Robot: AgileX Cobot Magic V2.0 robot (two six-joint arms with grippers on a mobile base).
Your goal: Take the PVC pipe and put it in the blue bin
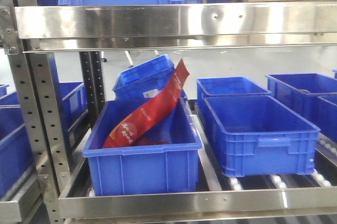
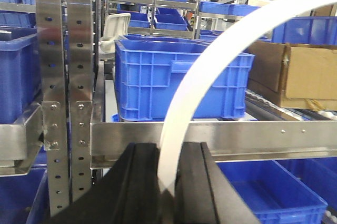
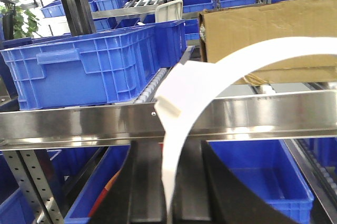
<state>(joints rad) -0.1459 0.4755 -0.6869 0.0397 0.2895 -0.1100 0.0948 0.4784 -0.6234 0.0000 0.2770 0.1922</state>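
Seen from the front, neither arm is in frame: a blue bin [image 1: 142, 166] sits on the steel rack's lower shelf with a red pouch [image 1: 150, 110] leaning out of it, a second bin [image 1: 258, 134] stands just beside it, and the pipe cannot be seen here. At the left wrist camera, the left gripper [image 2: 169, 153] points level at the rack with its two black fingers [image 2: 141, 182] narrowed to a slim gap and closed on the white PVC pipe [image 2: 202, 79]. The pipe rises from between the fingers and bows upward and away to the right, beyond the fingertips, crossing in front of a blue crate [image 2: 142, 81] on the upper shelf and ending high above a cardboard box [image 2: 310, 71]. A steel shelf rail [image 2: 263, 137] runs across just past the fingertips. At the right wrist camera, the right gripper [image 3: 171, 150] also faces the rack, jaws drawn close with the same white pipe held between them, though contact on the right-hand finger is hard to make out. From there the pipe climbs straight ahead of the fingertips, shows an overlapping cut end just above them, and arcs off to the right in front of a carton [image 3: 263, 23]. An open blue tub [image 3: 263, 171] lies below and to the right of the fingers.
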